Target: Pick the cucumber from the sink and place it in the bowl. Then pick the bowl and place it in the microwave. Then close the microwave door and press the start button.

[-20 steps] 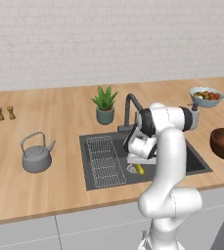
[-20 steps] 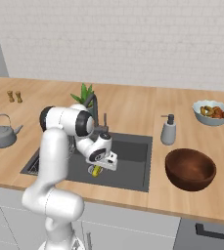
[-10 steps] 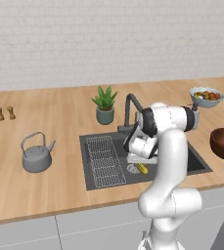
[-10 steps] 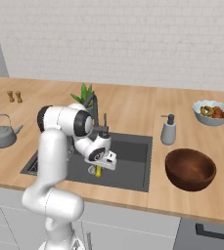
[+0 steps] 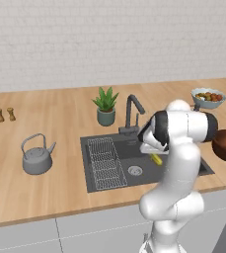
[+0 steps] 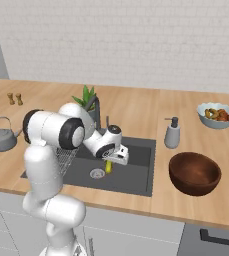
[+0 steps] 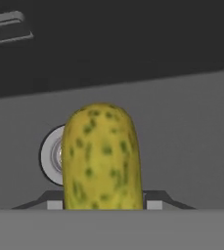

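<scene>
Jaws are clamped on the cucumber (image 7: 102, 158), one on either side, and I've got it raised a little over the floor of the sink (image 6: 136, 177), so I judge the first pick is made. Next I need to lift clear of the basin and carry it right, over the worktop (image 6: 136, 107), to the brown bowl (image 6: 194, 173). My hand view gives me the speckled cucumber against the round drain (image 7: 50, 155); the right base view shows that bowl whole.
</scene>
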